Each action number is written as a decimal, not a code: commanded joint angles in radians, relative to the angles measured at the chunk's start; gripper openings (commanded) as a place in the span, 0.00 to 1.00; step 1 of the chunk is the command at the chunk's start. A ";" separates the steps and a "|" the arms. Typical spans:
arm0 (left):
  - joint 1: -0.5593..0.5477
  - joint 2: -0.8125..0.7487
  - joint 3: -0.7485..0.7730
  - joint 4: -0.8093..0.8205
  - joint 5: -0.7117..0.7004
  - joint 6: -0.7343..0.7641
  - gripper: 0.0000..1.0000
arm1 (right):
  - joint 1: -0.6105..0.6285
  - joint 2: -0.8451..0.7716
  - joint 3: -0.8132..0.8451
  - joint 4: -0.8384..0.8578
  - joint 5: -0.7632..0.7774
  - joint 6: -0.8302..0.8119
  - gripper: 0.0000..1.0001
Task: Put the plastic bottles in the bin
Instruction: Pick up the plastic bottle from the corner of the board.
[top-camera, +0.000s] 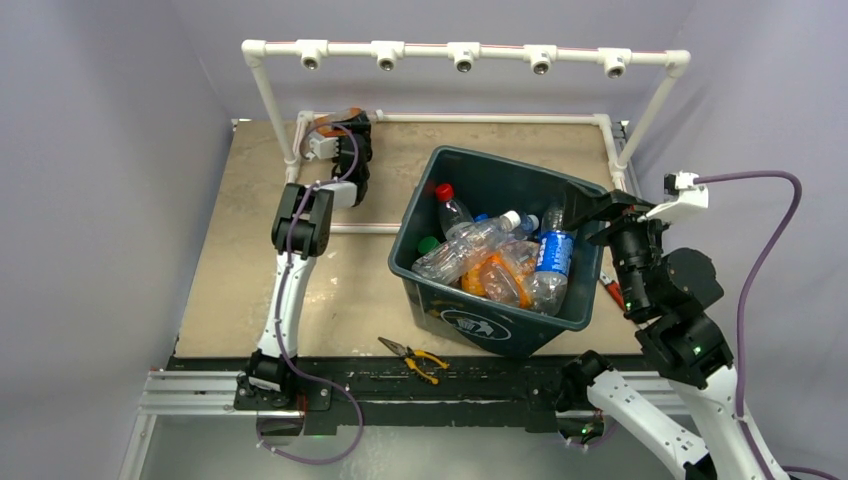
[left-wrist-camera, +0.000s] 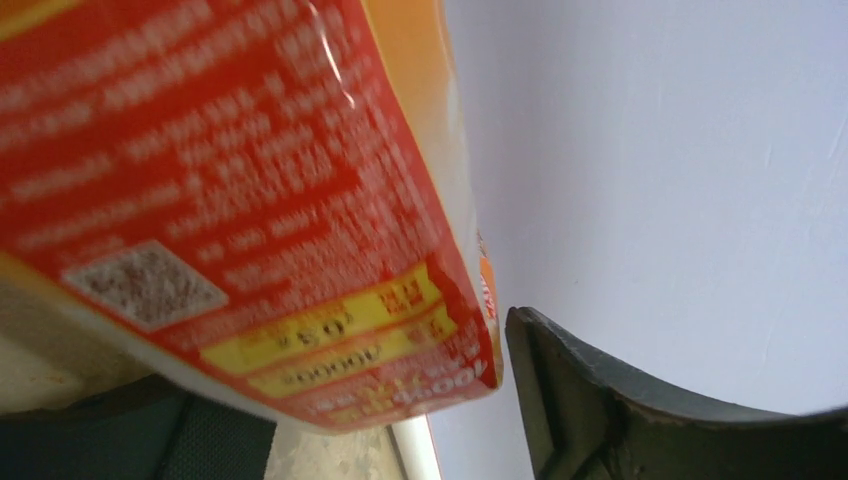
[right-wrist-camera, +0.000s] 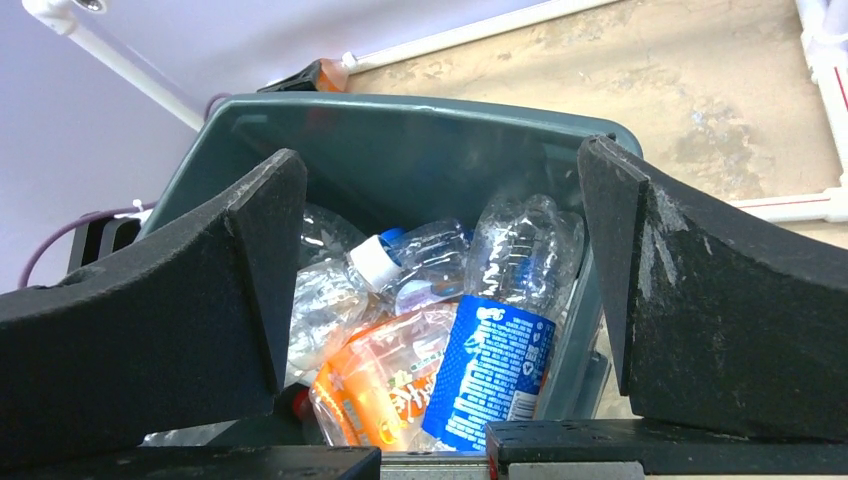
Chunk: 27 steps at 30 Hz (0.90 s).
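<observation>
Furthest left, the left end effector (top-camera: 345, 150) reaches to the far left corner of the bench (top-camera: 250, 260), beside the white pipe frame (top-camera: 270, 100). Its wrist view is about half filled by a red-labelled orange bottle (left-wrist-camera: 230, 200), close against the camera and just beside one dark finger (left-wrist-camera: 620, 420). Whether the end effector is clenched on that bottle, I cannot tell.

Yellow-handled pliers (top-camera: 412, 357) lie at the near edge, just left of the bin's near corner. The bin (top-camera: 535, 325) stands right of centre, askew to the bench edges, with its white emblem on the near wall. Bottles are heaped inside: a clear red-capped bottle (top-camera: 452, 212) at the far left, a crushed orange bottle (top-camera: 495, 280) in the middle, and a blue-labelled bottle (top-camera: 553, 252) toward the right wall.

The right end effector (right-wrist-camera: 440, 160) hovers at the bin's right rim, released, its jaws spread wide above the heap.
</observation>
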 joint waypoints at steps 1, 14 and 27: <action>0.016 0.105 0.033 -0.134 -0.011 -0.022 0.69 | 0.011 -0.021 -0.004 0.017 0.049 -0.035 0.99; 0.019 -0.073 -0.319 0.260 0.022 -0.013 0.16 | 0.010 -0.044 -0.034 0.012 0.044 0.003 0.99; -0.047 -0.720 -1.048 0.538 0.041 0.093 0.00 | 0.010 -0.150 -0.019 -0.002 0.010 0.039 0.99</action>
